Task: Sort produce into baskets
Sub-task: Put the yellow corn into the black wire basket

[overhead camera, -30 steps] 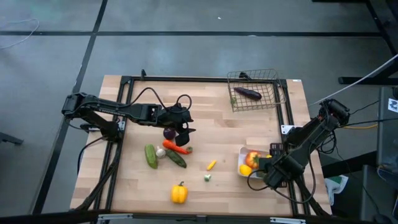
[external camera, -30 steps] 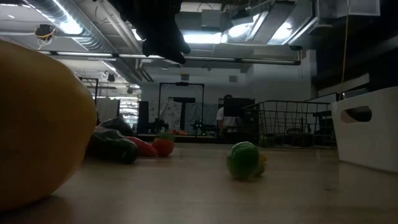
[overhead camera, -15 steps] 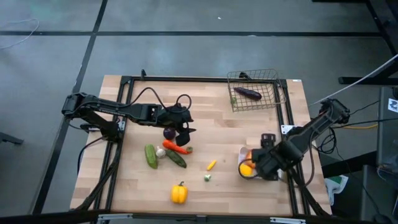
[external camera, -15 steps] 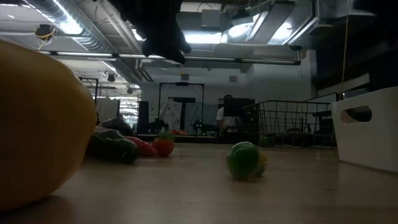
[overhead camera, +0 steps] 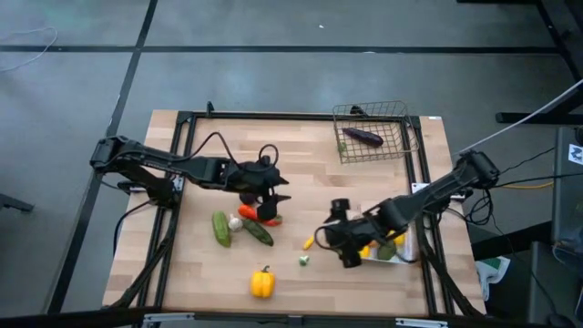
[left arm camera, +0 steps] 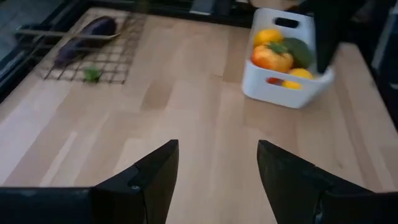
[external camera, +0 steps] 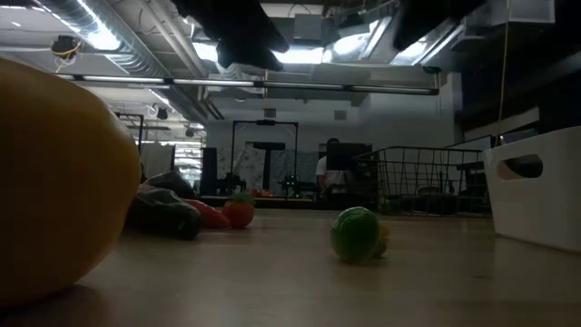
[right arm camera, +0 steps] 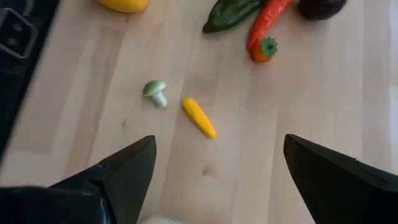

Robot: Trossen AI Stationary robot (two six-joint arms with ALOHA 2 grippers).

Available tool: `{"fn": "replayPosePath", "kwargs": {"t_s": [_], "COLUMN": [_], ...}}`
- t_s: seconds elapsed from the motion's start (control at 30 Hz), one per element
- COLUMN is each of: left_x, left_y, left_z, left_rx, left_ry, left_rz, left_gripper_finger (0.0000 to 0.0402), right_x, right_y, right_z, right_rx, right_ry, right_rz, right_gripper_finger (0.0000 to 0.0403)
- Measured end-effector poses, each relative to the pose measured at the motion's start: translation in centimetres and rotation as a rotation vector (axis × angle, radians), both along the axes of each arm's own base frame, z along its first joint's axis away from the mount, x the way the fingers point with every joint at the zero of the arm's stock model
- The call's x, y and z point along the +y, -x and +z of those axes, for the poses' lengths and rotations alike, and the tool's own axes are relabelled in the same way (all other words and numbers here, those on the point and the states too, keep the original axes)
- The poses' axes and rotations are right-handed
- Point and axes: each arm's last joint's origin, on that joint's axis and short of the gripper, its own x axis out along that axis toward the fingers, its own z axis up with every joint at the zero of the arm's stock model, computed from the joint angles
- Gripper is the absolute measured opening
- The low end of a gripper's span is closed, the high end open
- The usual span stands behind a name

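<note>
A grey floor surrounds a pale wooden table (overhead camera: 301, 164) framed by black rails; the level view looks past it into a dim workshop with ceiling strip lights.

The wire-mesh basket (overhead camera: 372, 132) stands at a far corner of the table, well apart from both hands, with a purple eggplant (overhead camera: 363, 137) lying in it. The white tray (left arm camera: 286, 78) sits just behind the right hand, partly covered by that arm from above; the left wrist view shows it holding an orange-red fruit (left arm camera: 272, 58), yellow pieces and something green.

The left hand (overhead camera: 270, 202) hangs over the cluster of produce in the middle of the table. Its fingers (left arm camera: 152, 177) stand partly apart with bare wood between them, so it grips nothing. Directly beneath and beside it lie a dark purple piece (overhead camera: 248, 194) and the orange carrot (overhead camera: 258, 218); a little further off on the side away from the right arm are a green cucumber (overhead camera: 221, 229), a second dark green one (overhead camera: 259, 233) and a small white garlic (overhead camera: 235, 222).

The right hand (overhead camera: 339, 239) reaches out from the tray toward the table's middle, its fingers (right arm camera: 118, 180) spread wide and empty. Just ahead of them on the wood lie a small yellow piece (right arm camera: 199, 117) and, beside that, a tiny green-capped mushroom (right arm camera: 155, 93), neither touched.

The yellow pepper (overhead camera: 262, 282) sits alone near the table's front edge, well clear of both hands.
</note>
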Motion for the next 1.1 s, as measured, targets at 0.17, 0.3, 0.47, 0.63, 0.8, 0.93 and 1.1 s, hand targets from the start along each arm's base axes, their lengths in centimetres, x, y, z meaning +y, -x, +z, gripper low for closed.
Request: {"fn": "replayPosePath", "kwargs": {"t_s": [0.17,0.3,0.47,0.63,0.8,0.93,1.1], "left_x": [-1.6,-2.7,-4.2,-5.9,-7.3,-8.6,-9.9], "left_y": [0.2,0.5,1.0,1.6,2.7,3.5,4.1], "left_z": [0.0,0.0,-0.2,-0.3,0.1,0.7,0.8], "left_rx": [0.010,0.015,0.042,0.063,0.071,0.053,0.048], "left_ry": [-0.028,-0.030,0.011,0.059,0.122,0.158,0.189], "left_rz": [-0.071,-0.109,-0.130,-0.150,-0.161,-0.190,-0.192], "left_gripper_finger": [0.0214,0.0214,0.0214,0.0214,0.0214,0.0214,0.0214], "right_x": [-0.6,-1.2,-1.4,-1.5,-1.8,-2.4,-2.8], "right_y": [-2.5,-4.2,-5.6,-6.5,-6.9,-7.4,-7.7], "right_z": [-2.6,-4.7,-7.1,-9.2,-10.8,-12.0,-13.2], "right_rx": [0.039,0.098,0.149,0.185,0.228,0.257,0.290], "right_ry": [0.011,-0.043,-0.059,-0.042,-0.027,-0.016,-0.014], "right_rz": [0.008,0.027,0.056,0.072,0.065,0.058,0.048], "right_gripper_finger": [0.0349,0.0349,0.0349,0.0349,0.0334,0.0298,0.0249]}}
